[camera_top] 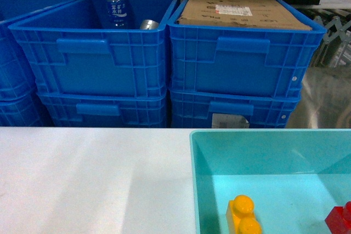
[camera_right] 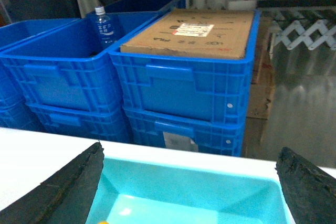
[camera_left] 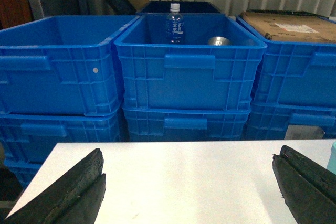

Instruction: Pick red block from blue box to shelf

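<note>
One red block (camera_top: 341,218) lies in the blue box (camera_top: 204,190) at the near right corner — cut off by the edge, so its long axis can't be told. One orange block (camera_top: 243,216) sits left of it, studs in line toward me. Both tools — left tool (camera_left: 189,184), right tool (camera_right: 191,182) — gape wide, holding nothing, above the white surface (camera_top: 93,179).

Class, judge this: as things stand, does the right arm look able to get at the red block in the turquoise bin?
Probably yes: the right gripper hangs open over the uncovered blue box, and the red block lies uncovered, apart from the orange block.
</note>
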Motion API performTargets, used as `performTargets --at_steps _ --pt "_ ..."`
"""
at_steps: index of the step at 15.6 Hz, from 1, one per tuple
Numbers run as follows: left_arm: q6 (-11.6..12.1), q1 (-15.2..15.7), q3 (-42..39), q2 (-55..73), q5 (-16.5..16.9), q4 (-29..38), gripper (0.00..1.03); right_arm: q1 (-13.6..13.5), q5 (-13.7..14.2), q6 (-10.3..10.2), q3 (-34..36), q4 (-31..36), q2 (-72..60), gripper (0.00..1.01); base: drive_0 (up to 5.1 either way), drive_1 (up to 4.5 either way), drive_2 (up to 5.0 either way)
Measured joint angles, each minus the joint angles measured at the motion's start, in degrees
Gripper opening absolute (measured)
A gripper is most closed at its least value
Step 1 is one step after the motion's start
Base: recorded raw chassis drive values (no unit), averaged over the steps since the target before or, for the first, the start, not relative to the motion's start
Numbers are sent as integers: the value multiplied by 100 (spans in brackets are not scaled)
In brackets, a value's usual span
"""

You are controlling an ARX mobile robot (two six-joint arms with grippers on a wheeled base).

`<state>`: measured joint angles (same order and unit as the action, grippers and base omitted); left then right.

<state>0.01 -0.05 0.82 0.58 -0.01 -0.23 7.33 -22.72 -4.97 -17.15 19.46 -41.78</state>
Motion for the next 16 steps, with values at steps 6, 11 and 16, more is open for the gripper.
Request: performTargets --at_steps 6,11,16 --pt "0 0 0 0 0 2 98 -1325 662 229 -688 271 -3432 98 0 0 0" --pt "0 0 0 0 0 0 98 -1718 1303 326 -813 828 -4317 98 0 0 0" --pt "0 0 0 0 0 0 98 -1781 1659 175 -688 1506 -5099 98 0 0 0"
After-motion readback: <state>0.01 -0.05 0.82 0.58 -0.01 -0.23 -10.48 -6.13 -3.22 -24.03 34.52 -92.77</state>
